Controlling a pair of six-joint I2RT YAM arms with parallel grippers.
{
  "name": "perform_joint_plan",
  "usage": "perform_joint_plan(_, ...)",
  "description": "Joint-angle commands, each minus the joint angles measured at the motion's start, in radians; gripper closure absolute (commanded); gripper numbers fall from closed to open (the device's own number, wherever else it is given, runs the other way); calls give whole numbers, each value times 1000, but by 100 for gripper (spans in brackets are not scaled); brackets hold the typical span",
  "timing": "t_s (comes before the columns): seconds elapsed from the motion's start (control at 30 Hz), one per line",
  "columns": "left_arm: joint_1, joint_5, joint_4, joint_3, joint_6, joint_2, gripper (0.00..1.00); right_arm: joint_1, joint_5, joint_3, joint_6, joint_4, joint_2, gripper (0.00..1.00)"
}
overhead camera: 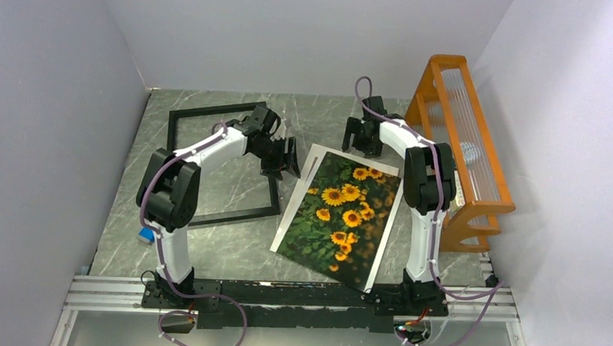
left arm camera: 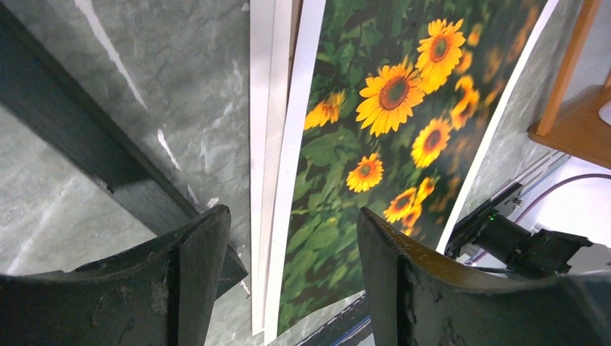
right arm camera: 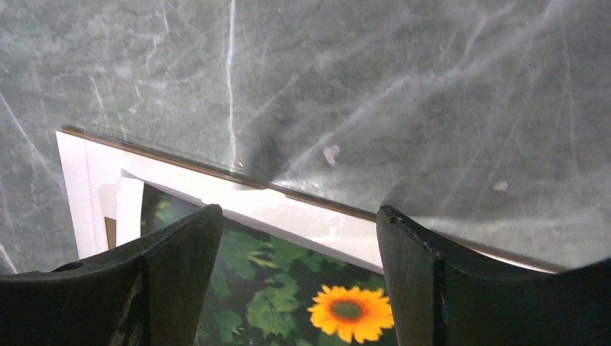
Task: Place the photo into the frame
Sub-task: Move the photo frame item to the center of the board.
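Note:
The photo (overhead camera: 340,217), yellow sunflowers on dark leaves, lies flat and tilted on the table between the two arms. The frame (overhead camera: 231,215), a thin black rectangle, lies to its left with its right bar close to the photo's left edge. My left gripper (overhead camera: 288,158) hangs open over the photo's upper left edge, beside the frame's bar (left arm camera: 86,144), with the photo (left arm camera: 389,122) below and nothing between its fingers (left arm camera: 194,274). My right gripper (overhead camera: 362,140) stands open above the photo's far edge (right arm camera: 288,288), its jaws empty.
White mat sheets (left arm camera: 263,144) and a thin brown board edge (right arm camera: 216,170) stick out from under the photo. An orange wooden rack (overhead camera: 460,148) stands along the right wall. Grey walls close in the table on three sides.

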Motion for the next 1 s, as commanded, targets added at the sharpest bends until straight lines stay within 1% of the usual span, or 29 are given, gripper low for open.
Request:
perform_joint_plan(0.0, -15, -68, -30, -46, 24, -100, 30, 23, 95, -28, 32, -60, -136, 18)
perform_joint_plan(0.1, -27, -107, -43, -119, 16, -163, 29, 40, 138, -65, 69, -90, -223, 18)
perform_joint_plan(0.2, -43, -138, -33, -210, -7, -230, 29, 73, 175, -163, 99, -104, -300, 17)
perform_joint_plan(0.33, -67, -126, -15, -320, -46, -301, 30, 130, 185, -279, 145, -159, -375, 17)
perform_joint_plan(0.47, -108, -103, 18, -428, -81, -357, 37, 197, 157, -413, 188, -199, -458, 17)
perform_joint_plan(0.57, -135, -106, 29, -487, -111, -387, 49, 243, 130, -519, 217, -215, -535, 16)
perform_joint_plan(0.67, -151, -92, 36, -537, -131, -407, 58, 304, 110, -602, 223, -204, -607, 16)
perform_joint_plan(0.8, -164, -20, 71, -583, -151, -417, 59, 383, 127, -659, 251, -183, -654, 16)
perform_joint_plan(0.97, -174, 18, 64, -589, -161, -395, 59, 418, 133, -691, 305, -170, -665, 17)
